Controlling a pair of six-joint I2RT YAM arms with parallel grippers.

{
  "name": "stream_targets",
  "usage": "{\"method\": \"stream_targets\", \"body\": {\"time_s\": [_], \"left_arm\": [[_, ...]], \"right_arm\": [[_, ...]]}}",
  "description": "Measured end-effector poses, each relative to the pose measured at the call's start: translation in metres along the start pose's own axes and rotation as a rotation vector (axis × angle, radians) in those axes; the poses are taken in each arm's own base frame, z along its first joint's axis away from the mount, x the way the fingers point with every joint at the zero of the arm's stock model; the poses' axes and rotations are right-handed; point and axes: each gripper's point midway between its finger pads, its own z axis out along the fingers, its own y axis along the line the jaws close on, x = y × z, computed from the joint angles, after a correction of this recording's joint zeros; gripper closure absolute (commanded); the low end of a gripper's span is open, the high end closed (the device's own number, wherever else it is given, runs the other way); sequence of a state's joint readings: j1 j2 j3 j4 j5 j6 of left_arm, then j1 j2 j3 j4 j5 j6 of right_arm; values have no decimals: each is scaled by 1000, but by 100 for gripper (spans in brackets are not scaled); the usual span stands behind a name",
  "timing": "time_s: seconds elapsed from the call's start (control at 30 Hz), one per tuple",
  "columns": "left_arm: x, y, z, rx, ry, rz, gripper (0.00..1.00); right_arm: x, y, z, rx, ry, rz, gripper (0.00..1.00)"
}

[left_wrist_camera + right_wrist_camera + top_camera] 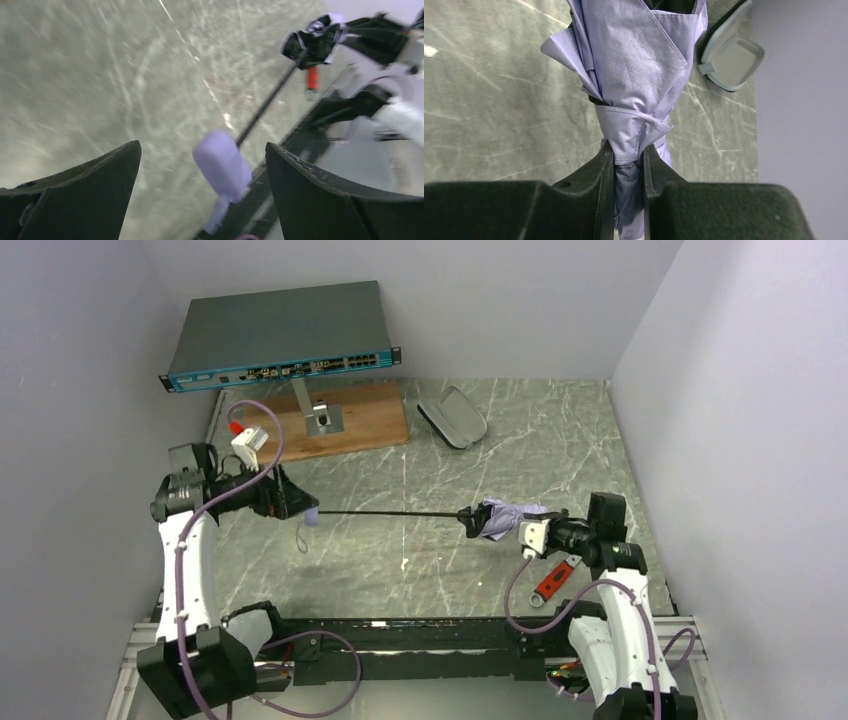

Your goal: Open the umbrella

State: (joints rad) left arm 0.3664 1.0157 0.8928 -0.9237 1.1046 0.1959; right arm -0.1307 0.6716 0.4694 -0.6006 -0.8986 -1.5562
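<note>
The umbrella lies stretched across the middle of the table. Its folded lavender canopy (508, 517) is bunched at the right and its thin black shaft (390, 514) runs left to the small lavender handle (312, 516). My right gripper (628, 156) is shut on the canopy's wrapped end (629, 75). My left gripper (202, 160) is open; the handle (222, 165) hangs between its fingers (100, 175), touching neither, with the strap below. In the top view the left gripper (297, 502) sits just left of the handle.
A small oval grey pouch (453, 418) lies at the back, also in the right wrist view (729, 62). A wooden board (365, 420) with a stand carries a network switch (278, 335) at the back left. A red-handled tool (552, 580) lies by the right arm.
</note>
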Motion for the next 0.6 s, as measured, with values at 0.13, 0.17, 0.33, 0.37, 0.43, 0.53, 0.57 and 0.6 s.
{"method": "stream_targets", "body": {"time_s": [0.13, 0.17, 0.33, 0.37, 0.43, 0.53, 0.57, 0.6], "left_arm": [[-38, -4, 1, -97, 9, 360, 0], [-44, -5, 2, -113, 12, 456, 0], [-36, -20, 19, -85, 147, 893, 0], [-29, -25, 23, -51, 184, 952, 0], [-13, -36, 29, 17, 253, 1034, 3], [13, -53, 40, 125, 355, 1126, 5], [24, -58, 43, 164, 400, 1149, 6], [32, -61, 45, 191, 430, 1164, 6]], "right_arm": [[-3, 10, -2, -88, -3, 31, 100], [-3, 15, -3, -117, -4, 40, 100], [-9, 32, -8, -228, -13, 70, 100], [-11, 34, -10, -241, -16, 72, 100], [-13, 36, -12, -252, -19, 69, 100], [-15, 36, -15, -246, -6, 53, 100], [-15, 36, -16, -241, 0, 47, 100], [-15, 36, -16, -239, 2, 44, 100]]}}
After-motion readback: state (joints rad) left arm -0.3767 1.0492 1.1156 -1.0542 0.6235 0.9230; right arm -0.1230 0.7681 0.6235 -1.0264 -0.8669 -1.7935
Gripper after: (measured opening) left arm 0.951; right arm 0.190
